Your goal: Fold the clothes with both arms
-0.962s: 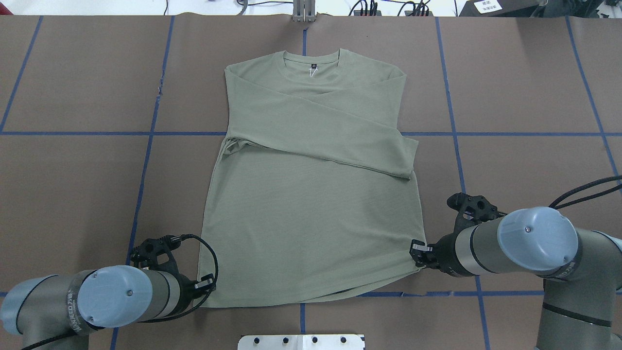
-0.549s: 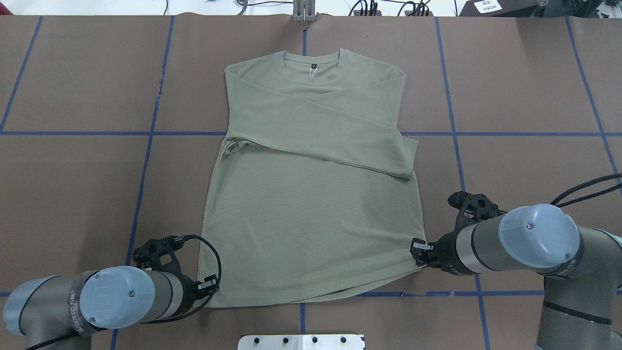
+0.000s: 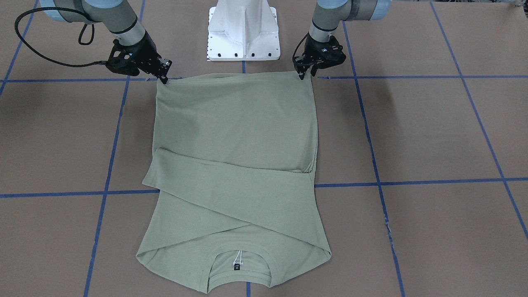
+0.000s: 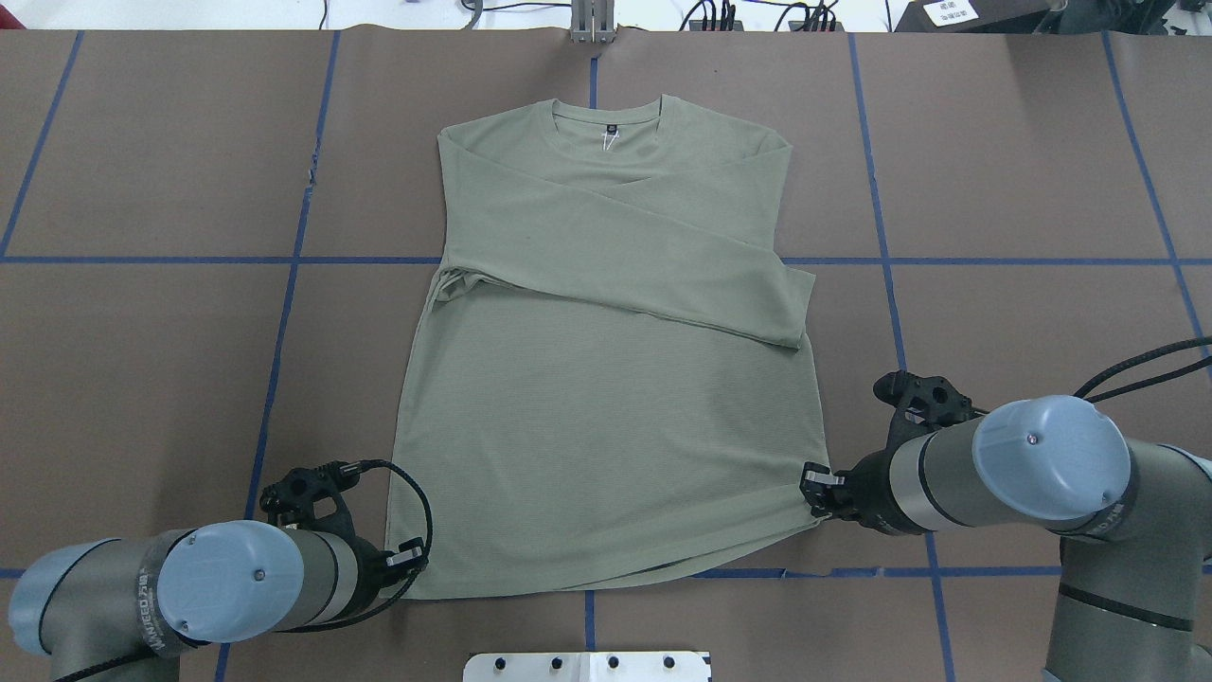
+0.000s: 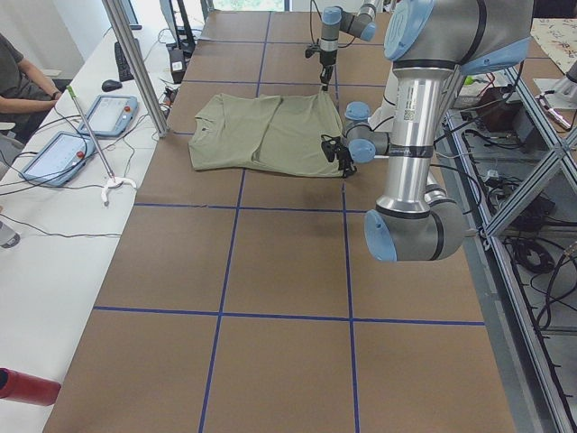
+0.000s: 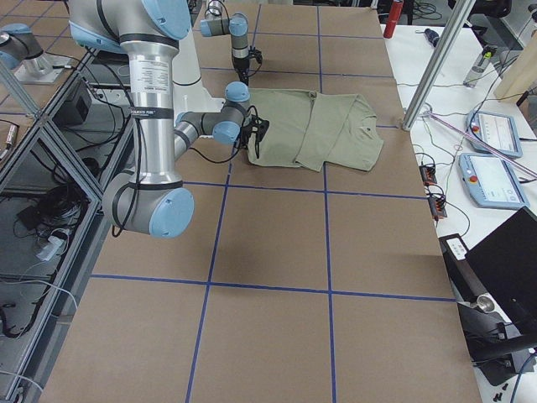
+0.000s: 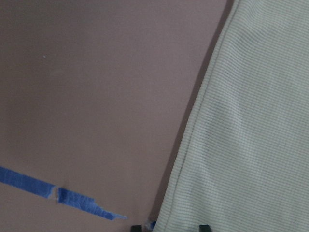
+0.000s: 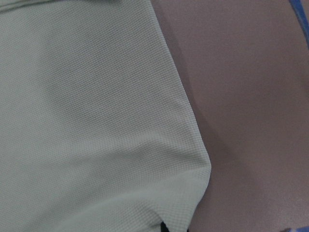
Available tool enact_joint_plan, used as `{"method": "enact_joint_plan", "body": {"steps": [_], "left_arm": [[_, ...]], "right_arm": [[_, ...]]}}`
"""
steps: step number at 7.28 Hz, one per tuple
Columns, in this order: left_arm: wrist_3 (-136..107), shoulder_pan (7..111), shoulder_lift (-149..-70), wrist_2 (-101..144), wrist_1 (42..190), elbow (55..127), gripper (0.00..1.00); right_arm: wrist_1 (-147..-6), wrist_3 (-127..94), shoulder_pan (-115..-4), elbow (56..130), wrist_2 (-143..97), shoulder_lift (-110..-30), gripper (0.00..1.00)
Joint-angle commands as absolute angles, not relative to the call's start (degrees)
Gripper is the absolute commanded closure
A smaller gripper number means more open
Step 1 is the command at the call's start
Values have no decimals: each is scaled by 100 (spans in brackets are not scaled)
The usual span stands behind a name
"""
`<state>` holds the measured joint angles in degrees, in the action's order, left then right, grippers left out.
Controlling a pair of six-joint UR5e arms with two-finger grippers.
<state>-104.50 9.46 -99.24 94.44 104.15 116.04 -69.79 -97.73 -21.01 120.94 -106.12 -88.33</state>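
We see a white base plate point(image 4: 587, 666) at the near edge of the brown surface point(image 4: 1023, 170), just short of the shirt point(image 4: 606, 426) hem point(image 4: 568, 580). Blue tape lines point(image 4: 284, 260) grid the surface, and one runs under the hem. A black cable point(image 4: 423, 511) off the left arm point(image 4: 218, 587) loops over the shirt's side edge beside the hem corner. At the far edge a metal bracket point(image 4: 592, 24) sits beyond the neck point(image 4: 606, 133). Off to the side there's a bench with control tablets point(image 5: 108, 113) and a seated person point(image 5: 22, 77).

Left tool point(image 4: 407, 559): at its hem corner. The wrist view shows two fingertips point(image 7: 203, 228) with the hem edge between them; we cannot tell if it's clamped.
Right tool point(image 4: 816, 493), on the right arm point(image 4: 1042, 464): clenched on the other hem corner. The cloth is drawn to a point there, and the hem beside it is raised with shadow beneath.

The shirt lies flat mid-surface, hem near, neck far, with sleeves point(image 4: 615, 256) crossed over the chest.

We count one shirt, two sleeves, two arms, two tools, one base plate, two tablets.
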Motion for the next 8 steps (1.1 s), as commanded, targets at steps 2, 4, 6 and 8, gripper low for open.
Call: {"method": "enact_joint_plan", "body": {"steps": [2, 4, 6, 8], "left_arm": [[-10450, 949, -9949, 9466, 10380, 11715, 100], [-10450, 958, -9967, 9475, 10380, 11803, 100], [-10433, 967, -9905, 9510, 9770, 12371, 100], [-10433, 967, -9801, 9685, 9432, 12900, 100]], "right_arm": [[-6979, -9773, -2136, 12094, -10679, -8833, 100], [-6979, -9773, -2144, 12094, -10679, -8842, 100], [-6970, -9773, -2197, 12225, -10836, -8886, 100], [-6970, -9765, -2197, 12732, -11159, -9393, 100]]}}
